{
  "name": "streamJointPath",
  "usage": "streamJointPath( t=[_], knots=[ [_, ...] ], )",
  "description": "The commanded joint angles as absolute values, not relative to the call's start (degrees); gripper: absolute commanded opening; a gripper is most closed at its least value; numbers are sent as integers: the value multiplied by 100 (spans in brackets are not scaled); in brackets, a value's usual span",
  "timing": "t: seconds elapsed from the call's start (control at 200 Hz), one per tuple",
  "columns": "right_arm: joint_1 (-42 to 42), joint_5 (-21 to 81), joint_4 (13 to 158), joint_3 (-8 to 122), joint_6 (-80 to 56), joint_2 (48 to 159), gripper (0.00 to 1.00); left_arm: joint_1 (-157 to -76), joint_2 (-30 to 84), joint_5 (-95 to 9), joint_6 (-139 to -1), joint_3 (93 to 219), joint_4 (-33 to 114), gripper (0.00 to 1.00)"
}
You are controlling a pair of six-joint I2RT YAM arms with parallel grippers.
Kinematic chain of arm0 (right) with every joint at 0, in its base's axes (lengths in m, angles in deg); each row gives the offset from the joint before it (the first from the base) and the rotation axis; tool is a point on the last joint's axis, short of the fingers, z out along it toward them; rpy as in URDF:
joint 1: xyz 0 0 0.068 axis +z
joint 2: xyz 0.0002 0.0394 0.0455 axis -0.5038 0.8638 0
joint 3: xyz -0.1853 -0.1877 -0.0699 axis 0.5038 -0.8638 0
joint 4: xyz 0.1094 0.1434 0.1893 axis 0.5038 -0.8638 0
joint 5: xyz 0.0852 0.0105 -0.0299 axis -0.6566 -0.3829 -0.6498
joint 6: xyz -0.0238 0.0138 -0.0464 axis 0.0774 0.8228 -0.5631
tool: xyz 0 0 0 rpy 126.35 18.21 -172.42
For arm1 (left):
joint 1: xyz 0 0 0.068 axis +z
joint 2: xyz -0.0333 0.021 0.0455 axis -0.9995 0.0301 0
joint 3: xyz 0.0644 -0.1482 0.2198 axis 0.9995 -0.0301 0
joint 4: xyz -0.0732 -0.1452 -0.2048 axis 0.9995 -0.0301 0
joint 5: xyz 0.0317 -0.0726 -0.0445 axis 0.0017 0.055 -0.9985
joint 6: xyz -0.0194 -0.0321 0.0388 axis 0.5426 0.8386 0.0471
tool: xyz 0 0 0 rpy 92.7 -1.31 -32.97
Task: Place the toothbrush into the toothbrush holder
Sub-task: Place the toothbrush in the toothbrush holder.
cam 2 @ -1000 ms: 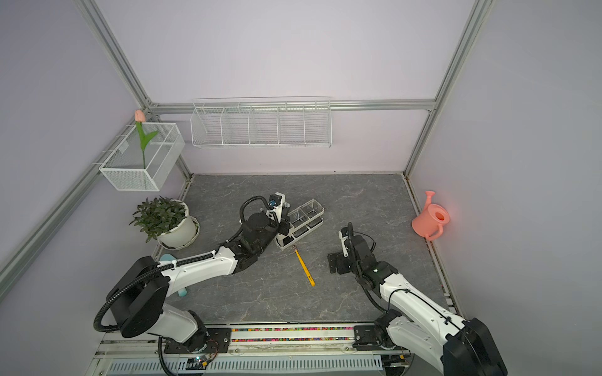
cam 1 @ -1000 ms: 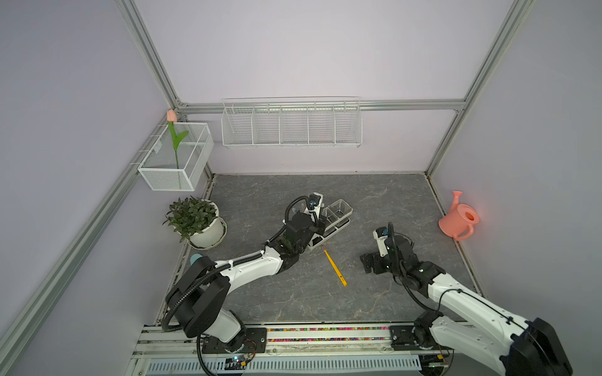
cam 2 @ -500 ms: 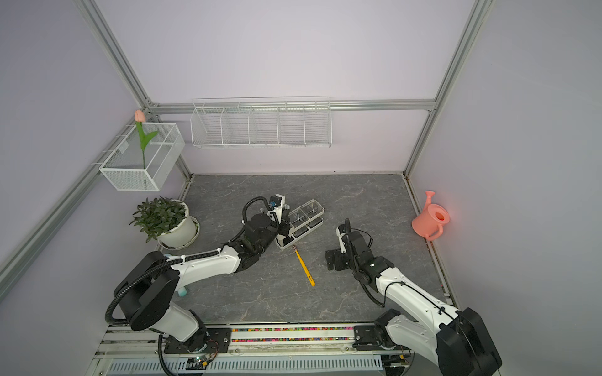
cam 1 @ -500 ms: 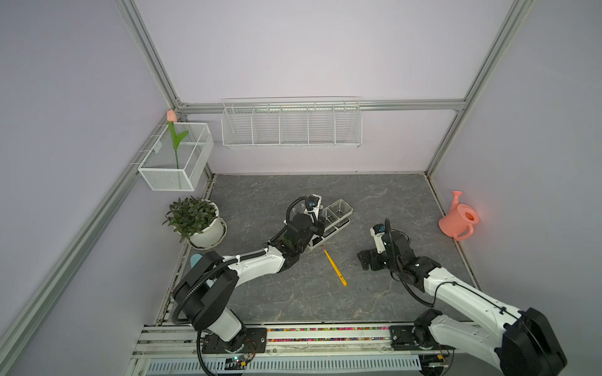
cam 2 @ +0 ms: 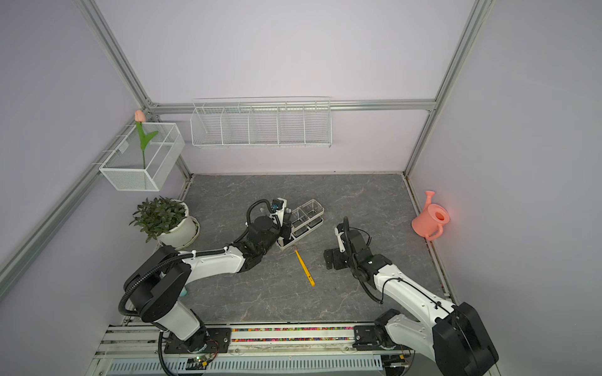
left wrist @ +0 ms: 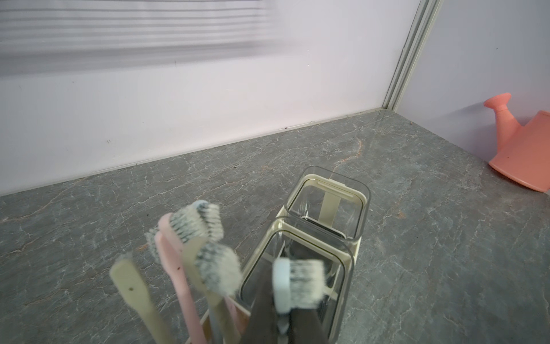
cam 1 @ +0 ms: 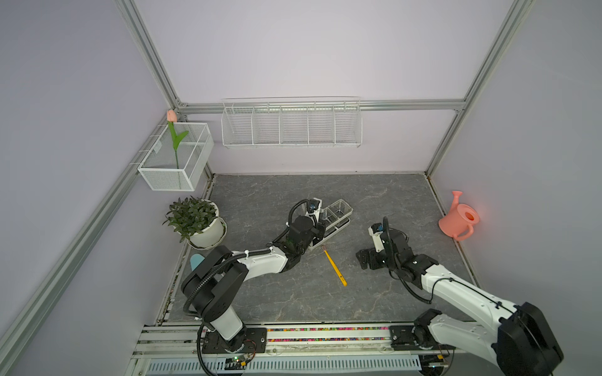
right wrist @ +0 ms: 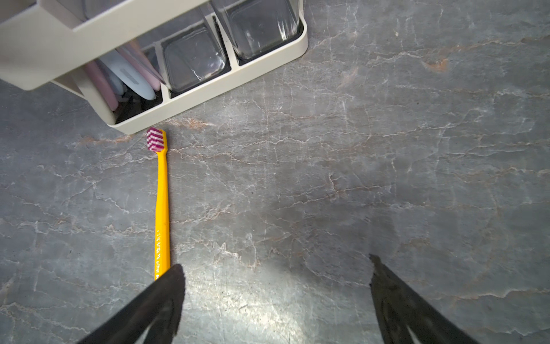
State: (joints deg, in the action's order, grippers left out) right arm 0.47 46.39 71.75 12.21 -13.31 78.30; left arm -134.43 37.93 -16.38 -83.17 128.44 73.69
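The cream toothbrush holder (cam 1: pixel 344 224) (cam 2: pixel 315 224) (left wrist: pixel 355 241) (right wrist: pixel 208 89) stands mid-table, with clear cups in two compartments. Its end compartment holds several pale toothbrushes (left wrist: pixel 190 226). My left gripper (left wrist: pixel 282 326) (cam 1: pixel 321 224) (cam 2: pixel 286 228) is shut on the neck of a pale blue-white toothbrush (left wrist: pixel 297 283) that stands over this end. A yellow toothbrush (cam 1: pixel 334 265) (cam 2: pixel 304 267) (right wrist: pixel 162 208) lies flat on the table, its head next to the holder's base. My right gripper (right wrist: pixel 275 265) (cam 1: pixel 365 258) (cam 2: pixel 330 258) hangs open just right of its handle, one fingertip (right wrist: pixel 175 274) covering the handle's end.
A potted plant (cam 1: pixel 198 221) stands at the left edge and a pink watering can (cam 1: pixel 459 221) at the right wall. A long wire basket (cam 1: pixel 291 125) and a mesh box (cam 1: pixel 177 159) with a tulip hang on the walls.
My right arm has drifted slightly left, towards the yellow toothbrush. The left arm and its toothbrush have moved slightly towards the front.
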Motion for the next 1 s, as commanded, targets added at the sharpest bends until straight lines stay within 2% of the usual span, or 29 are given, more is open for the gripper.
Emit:
streamJointPath(
  t=[0.0,0.24,0.35,0.44,0.995],
  knots=[
    [-10,4574,7173,1353,-1301,7858,99,-13391,3916,-1774,-8254,12780,7671,2],
    [-11,4572,7149,1380,-1296,7913,99,-13372,3960,-1788,-8251,12775,7703,6],
    [-20,4542,7162,1380,-1278,7962,99,-13372,3941,-1762,-8258,12770,7677,13],
    [-31,4478,7163,1388,-1267,8044,99,-13369,3911,-1744,-8293,12764,7670,23],
    [-46,4341,7200,1453,-1246,8336,99,-13372,3758,-1928,-8217,12666,7795,37]
  ],
)
